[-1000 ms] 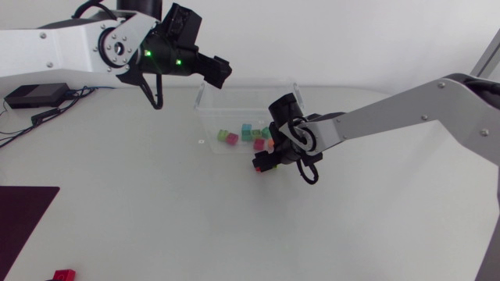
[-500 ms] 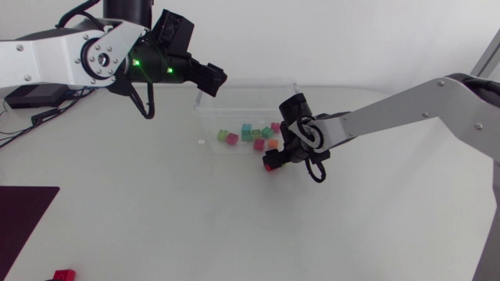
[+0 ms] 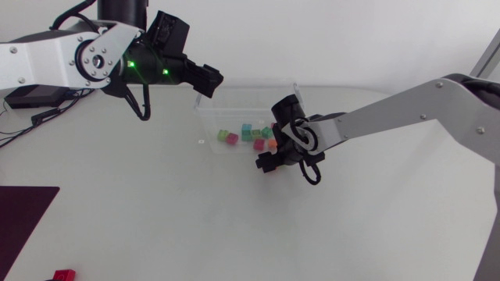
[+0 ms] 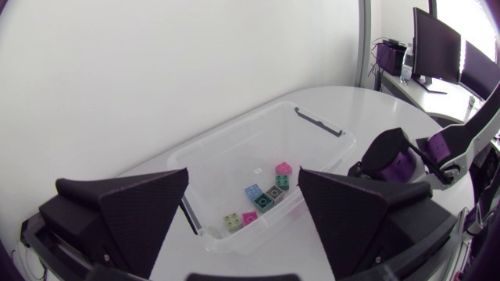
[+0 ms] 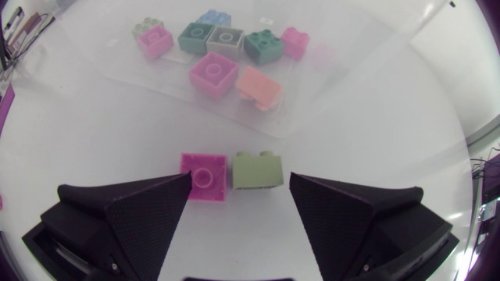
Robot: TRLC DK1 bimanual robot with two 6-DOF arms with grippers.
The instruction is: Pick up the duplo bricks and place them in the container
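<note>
Hovering low over the counter [image 3: 156, 203] just outside the container [image 3: 207, 117], the right gripper [image 5: 240, 178] has its fingers [image 5: 133, 207] spread wide and grips nothing. A pink brick [image 5: 204, 176] and a green brick [image 5: 257, 170] sit touching, side by side, between them. Both look light, rigid and smooth-walled (likely slippery), so squeezing two flat opposite sides of one brick seems the safest hold; taking both at once risks one squirting out. The left gripper [image 4: 244, 183] hangs above the container, likewise wide open and empty. Other bricks [image 5: 212, 74] lie inside.
</note>
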